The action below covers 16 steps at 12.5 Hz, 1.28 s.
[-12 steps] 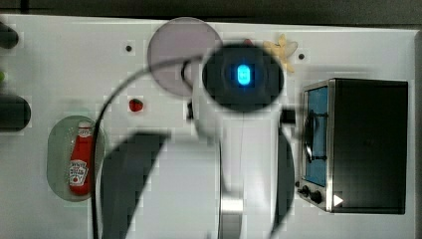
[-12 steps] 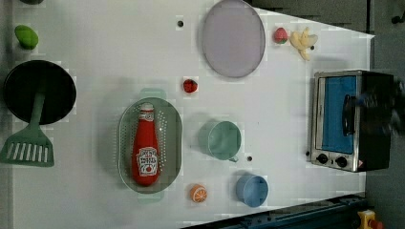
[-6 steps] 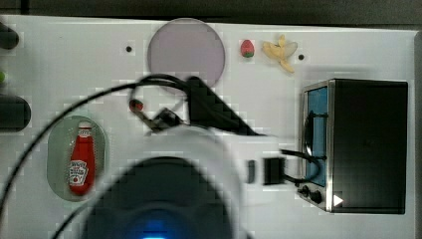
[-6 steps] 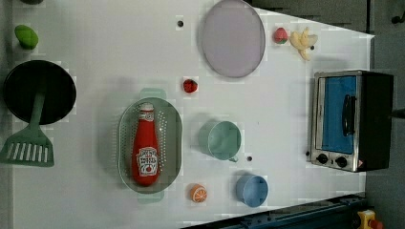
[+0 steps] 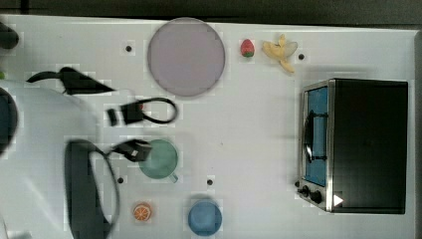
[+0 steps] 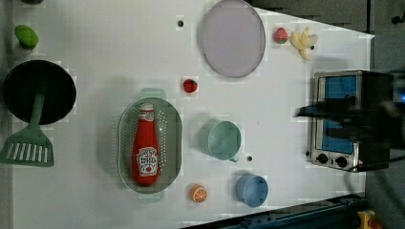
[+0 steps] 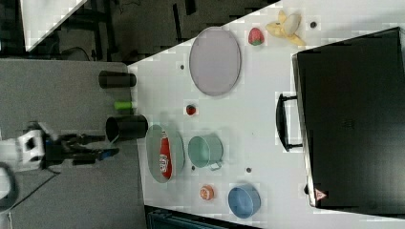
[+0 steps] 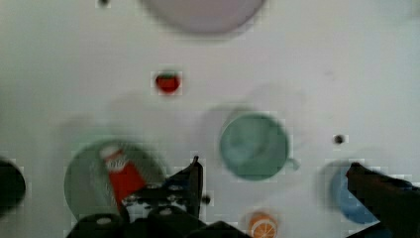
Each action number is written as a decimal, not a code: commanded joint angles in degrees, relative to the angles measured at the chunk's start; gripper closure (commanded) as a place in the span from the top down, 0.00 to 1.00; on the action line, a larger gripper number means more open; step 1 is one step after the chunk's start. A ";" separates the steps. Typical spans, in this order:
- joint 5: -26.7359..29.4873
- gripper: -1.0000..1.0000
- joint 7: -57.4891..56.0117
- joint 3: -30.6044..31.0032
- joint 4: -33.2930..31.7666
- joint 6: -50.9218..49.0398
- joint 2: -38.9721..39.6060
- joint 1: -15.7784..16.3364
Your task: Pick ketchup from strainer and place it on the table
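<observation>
– Red item first, the ketchup (image 6: 144, 148): location?
– Lying flat in the strainer (image 6: 169, 143), lengthwise, white cap toward the left view's top, label facing up. It takes up nearly the strainer's whole length.

– Tool?
– Gripper (image 8: 273, 166), jaws spread wide, nothing between them. In the wrist view, one finger (image 8: 193, 181) shows just beside the strainer's edge. The other is well apart, over the blue bowl (image 8: 341, 193).

– Ketchup relative to tool?
– Outside the gap between the fingers, past the nearer finger, not touched. In the right view the gripper (image 7: 102, 145) hangs off the right view's left of the strainer, clear of it, fingers pointing toward it.

– Next nearest entries?
– Green cup (image 6: 222, 140), just to the left view's right of the strainer, upright. Orange slice (image 6: 198, 193) near the strainer's lower corner. Small strawberry (image 6: 190, 86) beyond its cap end.

– Further out?
– Black pan (image 6: 38, 90) and green spatula (image 6: 28, 148) at the left view's left. Lilac plate (image 6: 232, 37), a second strawberry (image 6: 281, 35) and a banana (image 6: 304, 39) along the far edge. Toaster oven (image 5: 368, 144) at the top view's right.

– Support?
– White table (image 6: 119, 47), all items resting on it.
</observation>
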 commanded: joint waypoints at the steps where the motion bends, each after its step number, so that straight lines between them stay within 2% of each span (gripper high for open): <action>1: 0.07 1.00 2.27 7.28 -0.94 4.55 1.69 1.21; 4: -0.29 1.00 2.27 13.58 -2.12 9.43 7.05 1.65; 7: -2.08 1.00 2.29 16.90 -5.30 14.27 11.86 2.34; 13: -12.27 1.00 4.57 17.15 -13.42 30.62 21.27 3.80; 16: -16.32 1.00 8.21 17.04 -15.07 37.75 27.20 4.02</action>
